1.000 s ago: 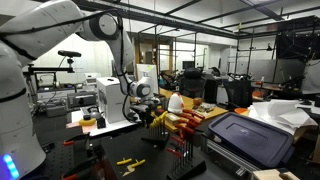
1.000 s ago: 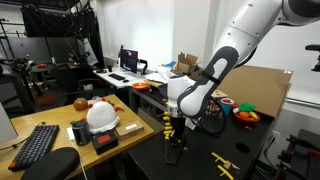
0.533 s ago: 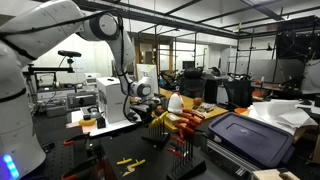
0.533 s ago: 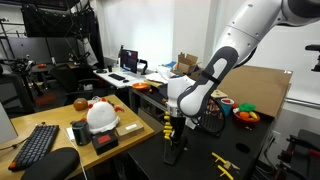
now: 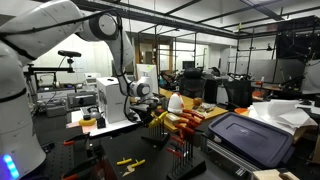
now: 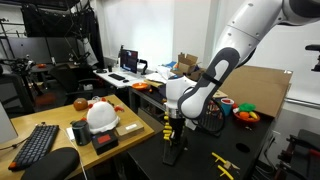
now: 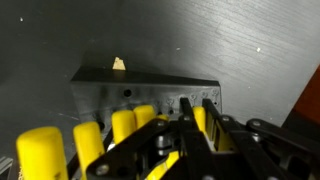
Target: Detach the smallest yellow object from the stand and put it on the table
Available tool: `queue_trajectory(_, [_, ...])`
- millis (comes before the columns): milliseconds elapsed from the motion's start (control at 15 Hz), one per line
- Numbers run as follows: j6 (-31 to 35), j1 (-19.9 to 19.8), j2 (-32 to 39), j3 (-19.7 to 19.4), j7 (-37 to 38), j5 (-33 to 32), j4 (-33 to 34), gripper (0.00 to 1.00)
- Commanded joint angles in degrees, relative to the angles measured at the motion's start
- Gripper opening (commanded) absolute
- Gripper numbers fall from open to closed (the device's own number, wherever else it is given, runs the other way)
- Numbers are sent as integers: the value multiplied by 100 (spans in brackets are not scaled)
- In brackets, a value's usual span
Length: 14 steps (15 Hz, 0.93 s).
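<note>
From where I am standing, the jaws are pinching in narrow on the smallest yellow object point(image 7: 199, 120), which is sitting between them in the wrist view, slim and upright, with its lower end seemingly seated in the stand point(image 7: 150, 90) directly beneath the jaws, so I am judging the grip as made but the pull as not yet begun. What is worrying me is how little there is to hold: the piece is thin, so it may be slipping out of the pinch once the arm point(image 6: 225, 60) is lifting, and I cannot tell how deep the contact goes. If the piece is sitting tight in its hole, a lift could be dragging the whole stand up off the bench point(image 7: 225, 40) or tipping it, since nothing visible is pinning it down. The bigger yellow handles point(image 7: 122, 128) are crowding just beside the jaws, the nearest almost touching, so any sideways drift could be snagging one and levering it loose. The red-orange handles point(image 5: 188, 124) are standing in a separate rack, less at risk. A pull that is tilting off the hole's line could be jamming the piece, and a release high above the bench could be sending it rolling
</note>
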Motion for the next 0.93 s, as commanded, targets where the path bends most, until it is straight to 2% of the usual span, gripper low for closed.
queue_trajectory(0, [-63,279,-333,-139,171,-179,-212,4])
queue_trajectory(867, [-136,512,-716,-209,344,-226,-406,4])
